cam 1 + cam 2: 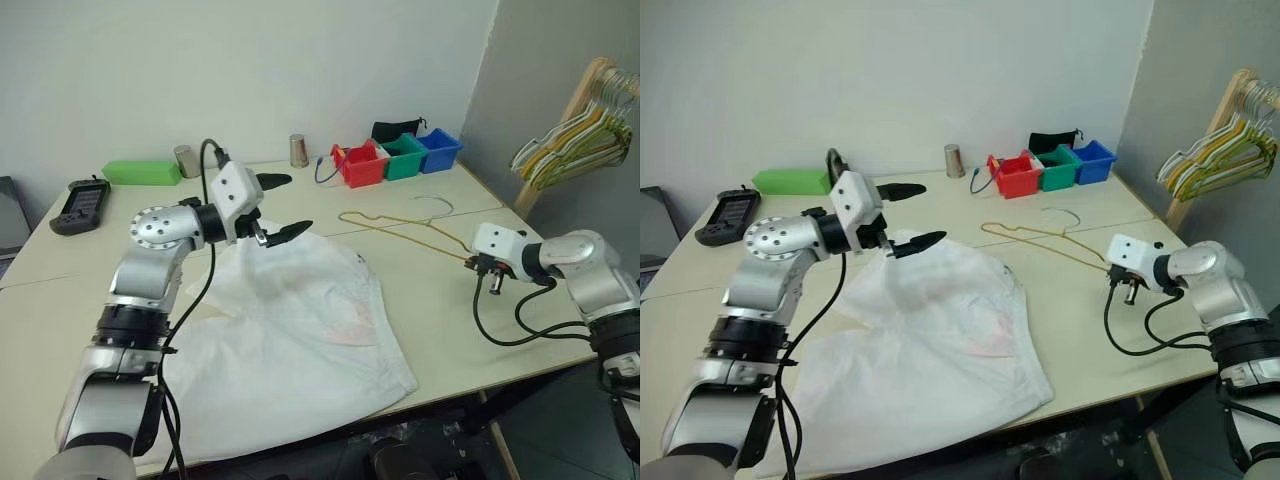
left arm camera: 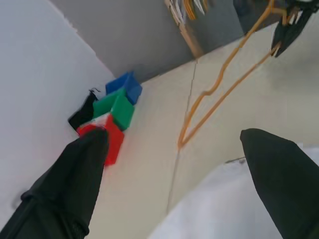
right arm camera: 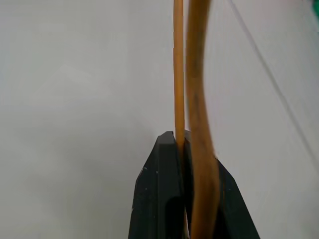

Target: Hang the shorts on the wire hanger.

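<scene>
Bench scene with both arms in view. The shorts (image 1: 300, 340) lie spread flat on the bench (image 1: 440, 310), on the robot's left half, one edge under the left gripper (image 1: 283, 208). That gripper hovers high above this edge with its fingers (image 1: 291, 232) spread wide and empty, pointing level across the bench toward the right arm. The wire hanger (image 1: 400, 226) lies just beyond the far right corner of the shorts, apart from the fabric; its long axis runs from that corner out to the right gripper (image 1: 470, 260), whose fingers are closed on the wire's end, as the right wrist view confirms (image 3: 180, 149). The hook (image 1: 436, 203) points toward the far edge. The hanger thus lies to the right of the open left fingers, with the cloth directly beneath them; the left arm is nearer the shorts, the right already holds the hanger. Judged next: the hanger must be brought into the fabric
</scene>
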